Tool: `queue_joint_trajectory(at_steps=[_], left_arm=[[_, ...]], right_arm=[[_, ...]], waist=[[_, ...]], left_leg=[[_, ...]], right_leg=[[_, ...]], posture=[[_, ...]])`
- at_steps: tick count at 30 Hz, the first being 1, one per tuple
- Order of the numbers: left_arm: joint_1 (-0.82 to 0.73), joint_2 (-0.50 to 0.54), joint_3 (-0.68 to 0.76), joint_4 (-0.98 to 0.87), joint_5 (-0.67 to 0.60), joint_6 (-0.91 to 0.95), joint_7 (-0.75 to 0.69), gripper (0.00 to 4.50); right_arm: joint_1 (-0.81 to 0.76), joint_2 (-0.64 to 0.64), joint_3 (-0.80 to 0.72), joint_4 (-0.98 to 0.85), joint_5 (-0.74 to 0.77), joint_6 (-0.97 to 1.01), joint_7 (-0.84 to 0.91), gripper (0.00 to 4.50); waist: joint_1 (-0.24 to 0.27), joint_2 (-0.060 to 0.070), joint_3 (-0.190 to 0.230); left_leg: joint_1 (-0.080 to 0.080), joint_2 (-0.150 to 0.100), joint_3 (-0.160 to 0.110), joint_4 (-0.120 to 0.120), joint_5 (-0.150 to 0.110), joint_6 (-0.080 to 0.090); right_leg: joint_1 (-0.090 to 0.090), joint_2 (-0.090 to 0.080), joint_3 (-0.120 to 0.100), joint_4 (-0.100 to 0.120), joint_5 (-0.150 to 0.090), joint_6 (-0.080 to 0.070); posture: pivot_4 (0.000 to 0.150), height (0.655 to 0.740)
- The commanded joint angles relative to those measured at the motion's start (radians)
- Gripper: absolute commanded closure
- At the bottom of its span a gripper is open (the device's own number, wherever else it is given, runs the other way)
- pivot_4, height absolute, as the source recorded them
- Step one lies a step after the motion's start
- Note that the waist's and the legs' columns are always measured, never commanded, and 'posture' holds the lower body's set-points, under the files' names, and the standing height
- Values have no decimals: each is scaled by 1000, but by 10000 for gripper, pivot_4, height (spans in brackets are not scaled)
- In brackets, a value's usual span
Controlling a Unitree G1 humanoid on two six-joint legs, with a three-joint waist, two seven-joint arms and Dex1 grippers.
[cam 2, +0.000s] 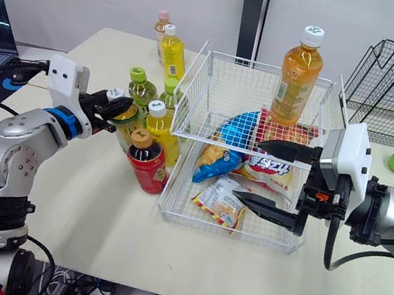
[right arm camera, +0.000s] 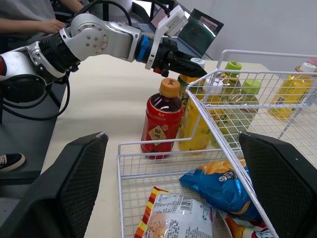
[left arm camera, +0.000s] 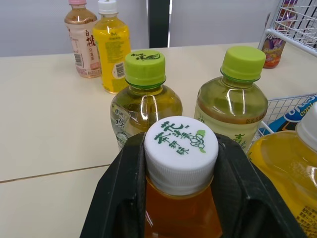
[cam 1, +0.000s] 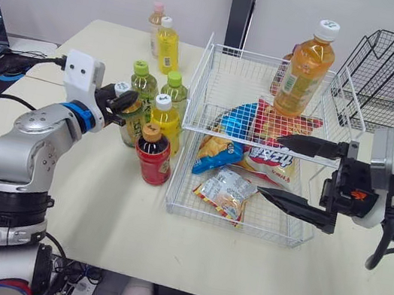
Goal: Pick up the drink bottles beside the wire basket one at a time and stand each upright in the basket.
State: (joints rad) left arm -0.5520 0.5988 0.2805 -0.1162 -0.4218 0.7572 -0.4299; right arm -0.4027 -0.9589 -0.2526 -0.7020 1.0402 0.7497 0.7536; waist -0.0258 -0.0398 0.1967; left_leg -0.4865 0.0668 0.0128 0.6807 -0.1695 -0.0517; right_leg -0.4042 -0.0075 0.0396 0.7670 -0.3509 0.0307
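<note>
Starting at the left: the left gripper (cam 1: 119, 101) has both black fingers clamped on the neck of the amber tea bottle (left arm camera: 181, 148), right under its white cap. That makes sense to me, because the neck is about the only part you can reach. The bottle stands in a tight cluster just left of the wire basket (cam 1: 196, 86), with two green-capped bottles (cam 1: 141, 80) behind it and the yellow bottle (cam 1: 163, 122) and red bottle (cam 1: 153, 157) crowding its right side. A top grab should also keep it upright for the drop. I can't tell whether it's off the table (cam 1: 95, 206).

Two more bottles (cam 1: 166, 43) stand farther back, well apart from the cluster.

Inside the basket, snack bags (cam 1: 229, 191) cover the near and middle floor. One orange bottle (cam 1: 306, 67) stands upright at the far right, so I'd guess the far side is where the room is.

The right gripper (cam 1: 270, 165) hovers over the basket's near right part, jaws wide open and empty, probably parked out of the way.
</note>
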Motion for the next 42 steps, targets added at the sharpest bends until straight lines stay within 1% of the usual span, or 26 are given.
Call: queue_joint_trajectory(at_steps=[1, 5, 9, 12, 15, 18, 20, 25, 27, 29, 32, 36, 39, 42], left_arm=[[-1, 22, 15, -42, -9, -8, -11, 31427], [1, 37, 27, -48, -17, -3, -17, 31427], [12, 75, 47, -75, -39, 6, -44, 31427], [19, 140, 66, -97, -80, 5, -124, 31427], [-23, 240, 101, -60, -134, 15, -228, 31427], [-96, 320, 113, -9, -187, 42, -306, 31427], [-176, 370, 96, 38, -206, 54, -355, 31428], [-446, 419, 15, 201, -216, 81, -446, 31428], [-572, 412, -31, 278, -205, 84, -481, 31428], [-663, 402, -73, 341, -183, 65, -517, 31428], [-834, 361, -136, 463, -148, 36, -569, 31428], [-1025, 270, -201, 621, -106, 10, -642, 31428], [-1130, 194, -230, 733, -79, -11, -693, 31428], [-1191, 119, -257, 835, -29, -78, -730, 31428]], right_arm=[[-9, -7, -22, -15, 1, -15, -8, 0], [-7, -3, -24, -13, -4, -21, -8, 0], [-4, 2, -29, -13, -13, -32, -9, 0], [-8, 6, -40, -9, -17, -45, -12, 0], [-6, 6, -78, 2, -18, -58, -36, 0], [17, 1, -110, -3, -41, -69, -50, 0], [34, 5, -133, -14, -60, -78, -69, 0], [101, 19, -205, -65, -97, -88, -153, 0], [138, 25, -244, -85, -93, -76, -190, 0], [166, 26, -272, -102, -67, -63, -216, 0], [220, 28, -320, -143, -44, -51, -265, 0], [258, 35, -352, -188, -10, -46, -338, 0], [283, 38, -352, -213, 5, -48, -377, 0], [292, 36, -347, -225, 15, -53, -412, 0]], waist=[[0, 0, 0], [-1, 0, 0], [-1, 0, 0], [-2, -1, 1], [-2, -1, 1], [-1, -1, 1], [4, -2, 2], [10, -2, 2], [12, -2, 2], [11, -2, 2], [10, -2, 2], [7, -2, 2], [7, -2, 2], [5, -2, 2]], left_leg=[[0, 0, 0, 0, 0, 0], [0, 0, 0, 0, 0, 0], [0, 0, 0, 0, 0, 0], [0, 0, 0, -1, 0, 0], [0, 1, 0, -1, 0, 0], [-1, 1, 0, -1, 0, 0], [-1, 0, 0, -1, 0, 0], [-2, -1, 0, -1, 0, 0], [-2, -1, 0, -1, 0, 0], [-2, -1, 0, -1, 0, 0], [-2, -1, -1, -1, 0, 0], [-3, -1, 0, -1, 0, 0], [-3, -1, -1, -1, 0, 0], [-3, -2, 0, -1, 0, 0]], right_leg=[[0, 0, 0, 0, 0, 0], [0, 0, 0, 0, 0, 0], [0, 0, 0, 0, 0, 0], [-1, 0, 0, 0, 0, 0], [-1, 0, 0, 0, 0, 0], [-1, 0, -1, -1, 0, 0], [-1, 0, -1, -1, 0, 0], [-1, -1, -1, -2, 0, 0], [-1, -1, -1, -2, 0, 0], [-1, -1, -1, -2, 0, 0], [-1, 0, -2, -2, 0, 0], [-1, 0, -1, -2, 0, 1], [-1, 0, -2, -2, -3, 4], [-2, -1, -1, -2, -3, 4]], posture=[[1500, 6732], [1500, 6732], [1500, 6732], [1500, 6732], [1500, 6732], [1500, 6732], [1500, 6732], [1500, 6732], [1500, 6732], [1500, 6732], [1500, 6732], [1500, 6732], [1500, 6732], [1500, 6732]])
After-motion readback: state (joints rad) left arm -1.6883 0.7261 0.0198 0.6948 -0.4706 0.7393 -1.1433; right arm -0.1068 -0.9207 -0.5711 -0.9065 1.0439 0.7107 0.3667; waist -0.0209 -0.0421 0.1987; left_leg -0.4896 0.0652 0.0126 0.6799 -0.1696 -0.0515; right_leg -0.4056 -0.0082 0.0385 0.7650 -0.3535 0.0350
